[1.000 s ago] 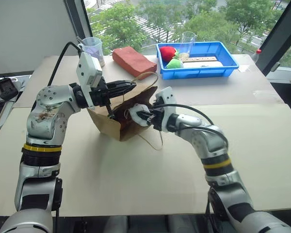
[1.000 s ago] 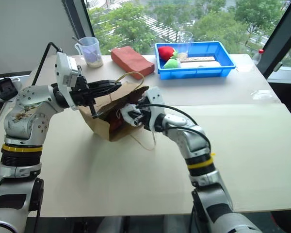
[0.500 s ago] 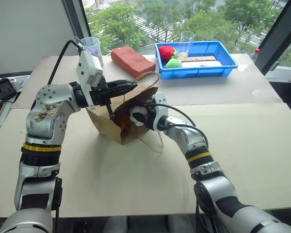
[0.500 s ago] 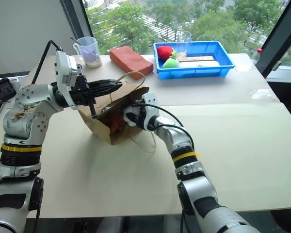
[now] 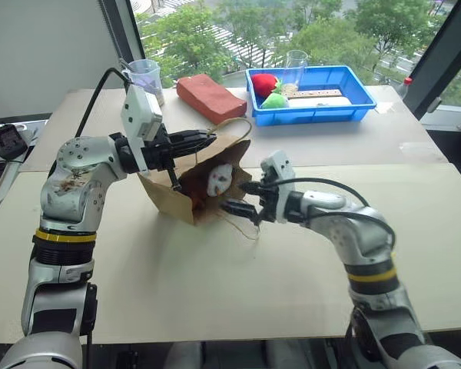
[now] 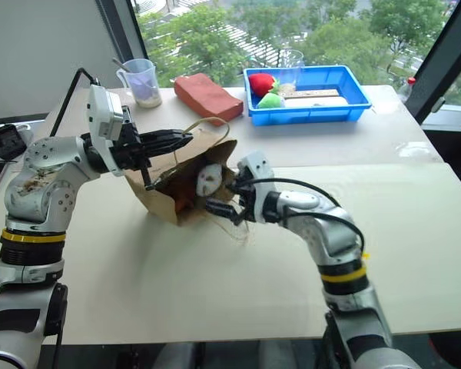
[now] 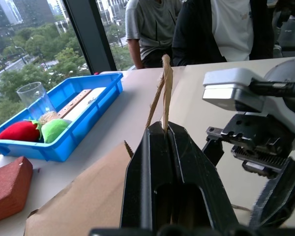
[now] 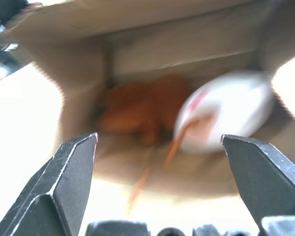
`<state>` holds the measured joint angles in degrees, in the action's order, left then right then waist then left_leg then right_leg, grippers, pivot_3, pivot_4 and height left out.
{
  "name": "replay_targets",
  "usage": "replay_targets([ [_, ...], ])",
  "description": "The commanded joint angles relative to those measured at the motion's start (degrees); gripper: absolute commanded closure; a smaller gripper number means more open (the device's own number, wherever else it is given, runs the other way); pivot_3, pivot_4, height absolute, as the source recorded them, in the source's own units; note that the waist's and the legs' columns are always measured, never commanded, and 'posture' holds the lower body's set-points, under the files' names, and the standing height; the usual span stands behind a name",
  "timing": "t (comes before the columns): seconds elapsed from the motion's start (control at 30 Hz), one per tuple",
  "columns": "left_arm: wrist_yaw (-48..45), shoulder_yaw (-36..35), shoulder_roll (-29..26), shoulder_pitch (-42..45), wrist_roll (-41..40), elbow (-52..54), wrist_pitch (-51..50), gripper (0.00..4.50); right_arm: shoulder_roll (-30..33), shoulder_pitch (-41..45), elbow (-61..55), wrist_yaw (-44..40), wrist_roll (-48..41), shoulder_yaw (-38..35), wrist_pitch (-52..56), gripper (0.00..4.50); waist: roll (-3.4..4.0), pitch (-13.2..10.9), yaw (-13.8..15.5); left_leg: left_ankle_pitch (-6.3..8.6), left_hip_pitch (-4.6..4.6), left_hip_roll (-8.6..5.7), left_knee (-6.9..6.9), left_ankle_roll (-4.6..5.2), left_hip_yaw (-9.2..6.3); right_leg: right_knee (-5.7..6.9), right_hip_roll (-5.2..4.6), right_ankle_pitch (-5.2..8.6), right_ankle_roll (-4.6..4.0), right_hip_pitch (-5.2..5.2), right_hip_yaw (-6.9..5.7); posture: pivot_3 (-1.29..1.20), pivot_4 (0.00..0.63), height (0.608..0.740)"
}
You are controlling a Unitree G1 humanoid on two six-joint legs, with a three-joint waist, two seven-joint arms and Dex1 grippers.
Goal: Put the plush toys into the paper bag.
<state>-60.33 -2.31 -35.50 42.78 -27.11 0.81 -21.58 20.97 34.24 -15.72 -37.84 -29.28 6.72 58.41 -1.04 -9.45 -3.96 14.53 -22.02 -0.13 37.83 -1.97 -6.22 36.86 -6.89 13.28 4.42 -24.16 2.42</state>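
The brown paper bag lies on its side on the table, mouth facing my right arm. My left gripper is shut on the bag's handle and holds the mouth up. The white plush toy rests just inside the mouth. The brown plush toy lies deeper in the bag beside the white one. My right gripper is open just outside the mouth, holding nothing, with its fingers spread wide towards the opening.
At the table's far side stand a blue tray with red and green soft items, a reddish block and a plastic cup. A glass stands in the tray. People stand beyond the table.
My right gripper opened and let go of the white plush toy inside the bag's mouth, then drew back out of the bag. The left gripper kept its hold.
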Motion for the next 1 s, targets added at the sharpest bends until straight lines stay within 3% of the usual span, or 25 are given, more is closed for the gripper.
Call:
replay_targets([
  [0.03,-0.1,-0.7,-0.2,0.6,-0.4,1.4,0.7,4.50,1.4,-1.3,-4.0,-1.8,-2.3,2.3,2.1,0.03,-0.01,0.0,0.0,0.00,0.00,0.00,0.01,0.00,0.00,-0.02,0.00,0.00,0.00,0.02,0.00,0.00,0.150,0.740],
  [0.27,-0.2,-0.5,0.0,0.9,-0.3,1.3,0.7,4.50,-0.5,-3.5,0.3,-0.1,1.3,8.3,-0.8,0.03,-0.01,0.0,0.0,0.00,0.01,0.00,0.02,0.00,0.01,0.02,0.00,0.00,0.00,-0.01,0.01,0.00,0.150,0.740],
  [0.4,-0.2,-0.6,-0.2,0.9,-0.3,1.6,0.6,4.50,-0.2,-4.2,1.9,-0.3,3.1,8.9,-3.2,1.16,-0.01,0.0,0.3,0.00,-0.02,0.00,0.03,-0.01,0.01,-0.03,0.00,0.00,0.00,0.01,0.00,0.00,0.150,0.740],
  [0.67,0.3,-0.7,-0.5,0.7,0.2,1.4,0.8,4.50,0.6,-3.7,0.7,-1.0,2.3,5.7,-3.8,4.00,-0.01,0.0,0.1,0.00,-0.01,0.00,0.03,-0.01,0.01,-0.05,0.00,0.00,0.00,0.01,0.00,0.00,0.150,0.740],
  [0.73,0.8,-0.4,-0.4,1.2,1.2,0.3,1.4,4.50,0.6,-3.7,-1.0,-1.0,0.6,3.4,-3.1,4.47,-0.01,0.0,0.2,0.00,-0.01,0.00,0.03,-0.01,0.01,-0.06,0.00,0.00,0.00,0.02,0.01,0.00,0.150,0.740],
  [1.0,-0.5,2.0,4.8,11.8,5.5,-16.1,9.1,4.50,0.4,0.5,-12.2,3.8,-10.0,-8.9,6.1,4.47,-0.01,0.0,1.2,-0.01,-0.06,-0.01,0.06,-0.01,0.00,-0.07,0.00,0.00,0.00,0.01,-0.02,0.00,0.150,0.740],
])
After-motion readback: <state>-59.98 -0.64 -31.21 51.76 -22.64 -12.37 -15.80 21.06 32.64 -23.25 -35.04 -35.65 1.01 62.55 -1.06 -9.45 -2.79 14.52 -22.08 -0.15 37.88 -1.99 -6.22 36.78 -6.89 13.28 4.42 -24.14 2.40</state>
